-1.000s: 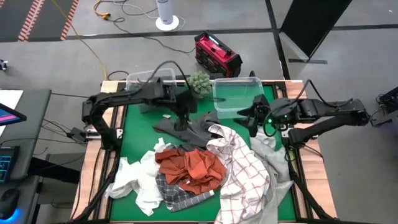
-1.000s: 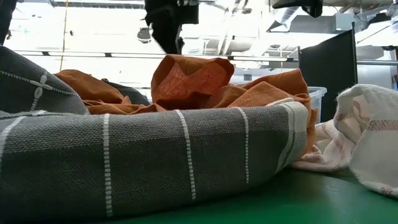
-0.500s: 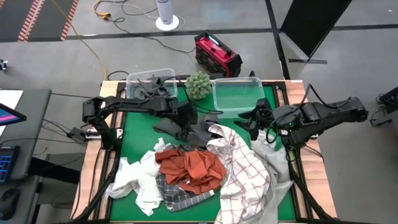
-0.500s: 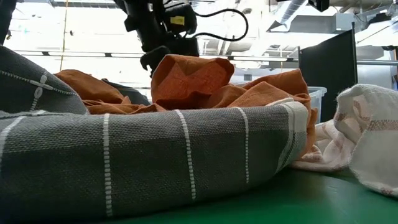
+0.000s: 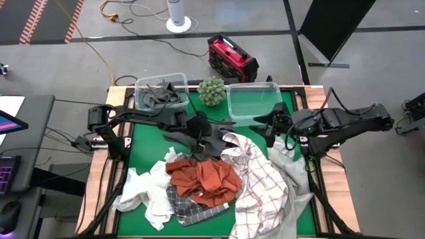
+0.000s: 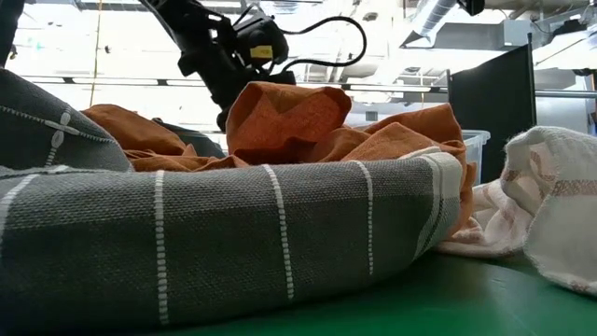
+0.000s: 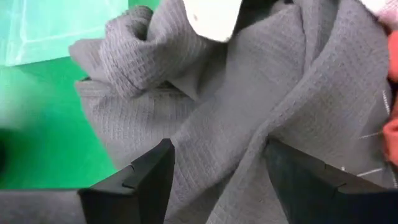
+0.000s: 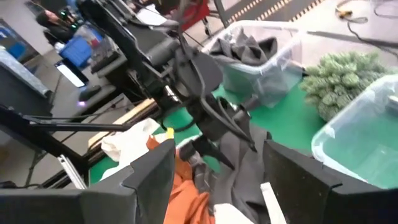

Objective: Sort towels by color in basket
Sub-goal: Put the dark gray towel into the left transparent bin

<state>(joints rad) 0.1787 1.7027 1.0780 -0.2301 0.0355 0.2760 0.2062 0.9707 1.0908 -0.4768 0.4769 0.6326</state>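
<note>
A dark grey waffle towel [image 5: 178, 137] [image 7: 249, 106] lies spread on the green mat near the table's middle. My left gripper [image 5: 200, 138] [image 7: 217, 171] is open right above it, one finger on each side of a ridge of the cloth. Nearer lies a pile: a rust-orange towel [image 5: 206, 179] [image 6: 289, 117] on a dark grey plaid one [image 5: 192, 210] [image 6: 233, 243], a white one [image 5: 146, 192], a white grid-lined one [image 5: 259, 179] and a light grey one [image 5: 292, 166]. My right gripper [image 5: 272, 126] [image 8: 217, 180] hovers open by the right bin, above the grid towel's far edge. My left gripper comes at the dark grey towel from above, slanting toward the table's right, with its open fingers [image 7: 149, 180] on either side of a raised fold [image 7: 224, 137]. I cannot tell whether the fingers touch the cloth.
A clear bin [image 5: 159, 93] [image 8: 249, 56] at the far left holds another dark grey towel. A second clear bin [image 5: 252, 101] [image 8: 367, 137] stands at the far right, and a small green plant [image 5: 212, 89] sits between them. Bare green mat [image 5: 143, 143] shows left of the dark grey towel.
My left arm has swung away from the left bin, and its gripper has moved toward the near edge and a little right, dropping onto the dark grey towel on the mat. The towels have not moved.
</note>
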